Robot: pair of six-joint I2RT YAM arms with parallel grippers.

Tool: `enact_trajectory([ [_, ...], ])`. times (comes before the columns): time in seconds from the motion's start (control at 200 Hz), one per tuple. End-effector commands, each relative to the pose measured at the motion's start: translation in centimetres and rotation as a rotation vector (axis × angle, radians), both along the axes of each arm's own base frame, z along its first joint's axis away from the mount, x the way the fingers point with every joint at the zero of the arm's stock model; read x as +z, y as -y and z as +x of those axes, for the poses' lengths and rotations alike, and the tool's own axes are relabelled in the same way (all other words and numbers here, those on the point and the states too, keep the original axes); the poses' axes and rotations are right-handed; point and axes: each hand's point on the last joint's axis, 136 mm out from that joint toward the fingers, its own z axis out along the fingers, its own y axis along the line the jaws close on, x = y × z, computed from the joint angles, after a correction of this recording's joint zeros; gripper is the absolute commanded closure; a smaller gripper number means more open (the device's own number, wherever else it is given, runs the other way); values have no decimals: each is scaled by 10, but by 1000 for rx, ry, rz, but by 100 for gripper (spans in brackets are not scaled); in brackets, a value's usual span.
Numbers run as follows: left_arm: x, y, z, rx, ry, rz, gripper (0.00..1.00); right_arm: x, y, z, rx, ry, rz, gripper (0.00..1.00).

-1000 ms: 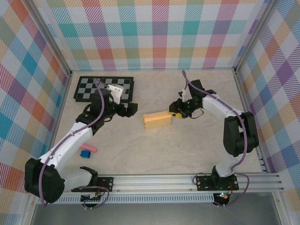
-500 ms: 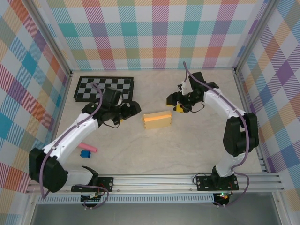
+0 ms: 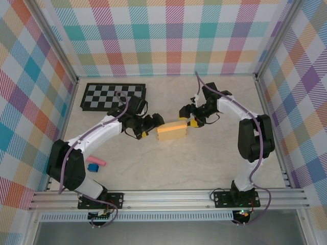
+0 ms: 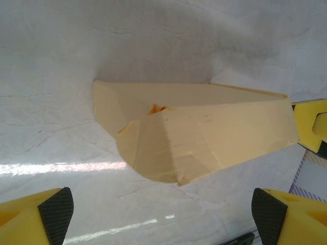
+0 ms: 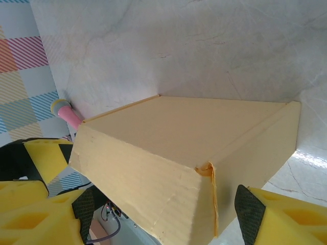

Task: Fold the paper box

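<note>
at the middle of the worktop [image 3: 204,163], the paper box [image 3: 172,130] lies closed into a flat block. left hand [image 3: 152,126] and right hand [image 3: 188,116] flank its ends, both spread, pinching nothing. one end flap [image 4: 163,153] gapes slightly; i judge only tucking remains.

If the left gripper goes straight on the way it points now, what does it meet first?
Most likely the paper box: its folded end lies straight ahead of the open left gripper.

The paper box [image 4: 204,132] is matt yellow card on a smooth, faintly glossy marbled table [image 4: 153,41]
</note>
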Motion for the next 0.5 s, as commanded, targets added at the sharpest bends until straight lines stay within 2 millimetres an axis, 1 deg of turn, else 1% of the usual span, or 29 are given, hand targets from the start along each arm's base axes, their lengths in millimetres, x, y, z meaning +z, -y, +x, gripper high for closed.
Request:
enact_trajectory([
  [0.0,12,21,17,-1,36,-101,10,0,-7,2,19,-4,43,24],
  [0.18,3,28,26,2,37,-114,10,-2,-8,6,11,-6,42,24],
  [0.41,6,36,31,-23,35,-131,9,-6,-8,5,11,-18,45,27],
  [0.495,10,37,32,-30,41,-134,9,-6,-8,4,12,-18,45,27],
])
